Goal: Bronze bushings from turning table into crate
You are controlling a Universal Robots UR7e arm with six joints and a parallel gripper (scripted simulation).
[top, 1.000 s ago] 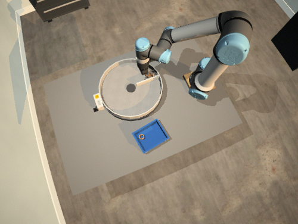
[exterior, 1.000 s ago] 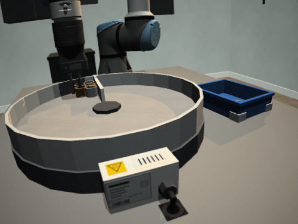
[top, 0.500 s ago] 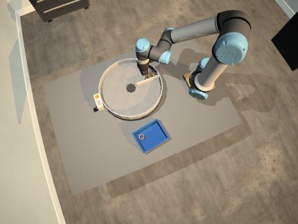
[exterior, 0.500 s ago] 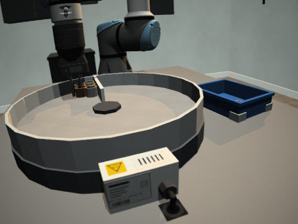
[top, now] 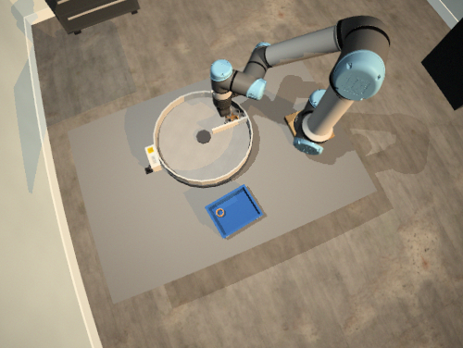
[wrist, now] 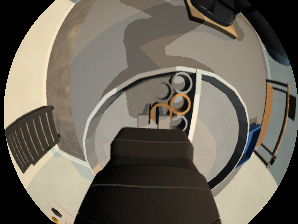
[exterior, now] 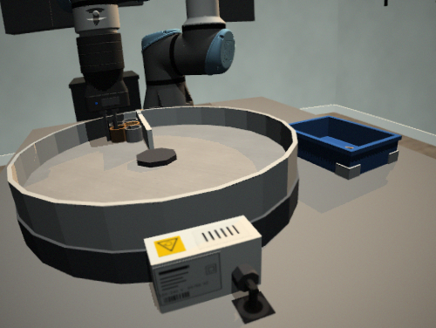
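Note:
The turning table [top: 159, 134] [exterior: 174, 205] is a round tray with a pale rim. A straight divider bar [top: 222, 128] [exterior: 146, 126] runs from its middle to the rim. Several bushings stand bunched against the bar at the far side. My gripper [top: 228, 117] [exterior: 111, 124] [wrist: 153, 110] is down among them and is still open, its fingers on either side of the wall of a bronze bushing [exterior: 117, 134] [wrist: 152, 113], which stands on the table. A second bronze bushing [exterior: 132, 124] and a steel bushing [exterior: 134, 135] stand right beside it. The blue crate [top: 252, 204] [exterior: 371, 154] holds one bronze bushing [top: 220, 212] [exterior: 350, 147].
A white control box [top: 152, 153] [exterior: 200, 266] with a yellow warning label sits against the table's rim. A dark hub [top: 203, 136] [exterior: 156, 157] marks the table's middle. The arm's base [top: 310, 134] stands to the right of the table.

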